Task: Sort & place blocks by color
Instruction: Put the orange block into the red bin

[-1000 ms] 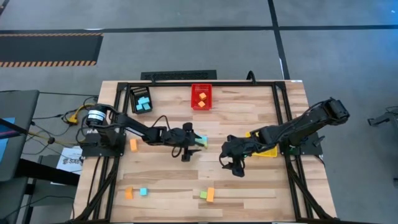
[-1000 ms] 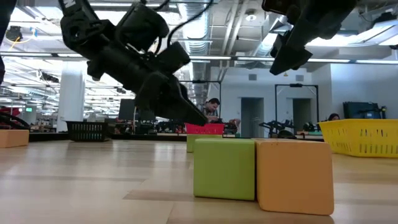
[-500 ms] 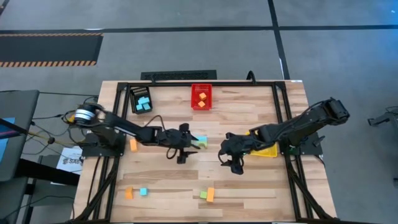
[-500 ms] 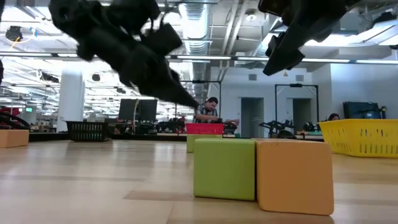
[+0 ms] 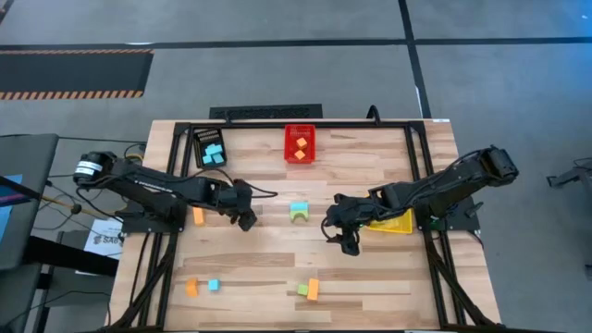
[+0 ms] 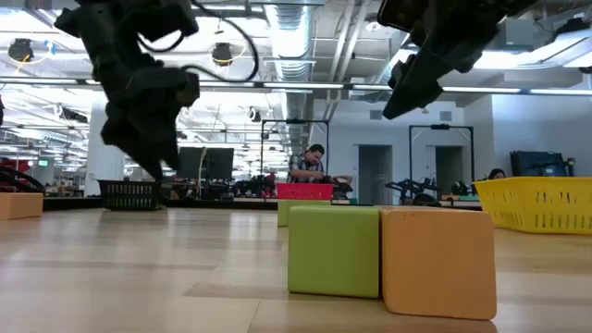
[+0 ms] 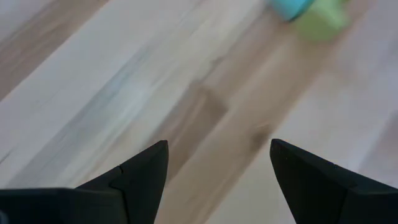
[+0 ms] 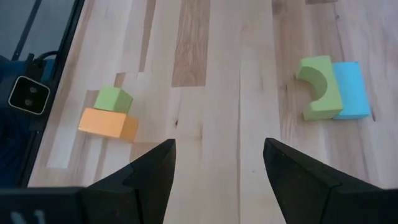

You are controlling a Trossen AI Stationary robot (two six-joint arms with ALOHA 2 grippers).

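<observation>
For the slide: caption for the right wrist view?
Open right gripper above the table, green arch block touching blue block.

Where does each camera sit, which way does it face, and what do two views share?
High view: above the table, facing straight down; both arms show, left gripper and right gripper.
Low view: at table-top height, facing level across; arms enter from above.
Left wrist view: on the left arm, facing the wood past its open fingers.
Right wrist view: on the right arm, facing the table.
Shared: high and right wrist views both show the green arch block touching the blue block.
</observation>
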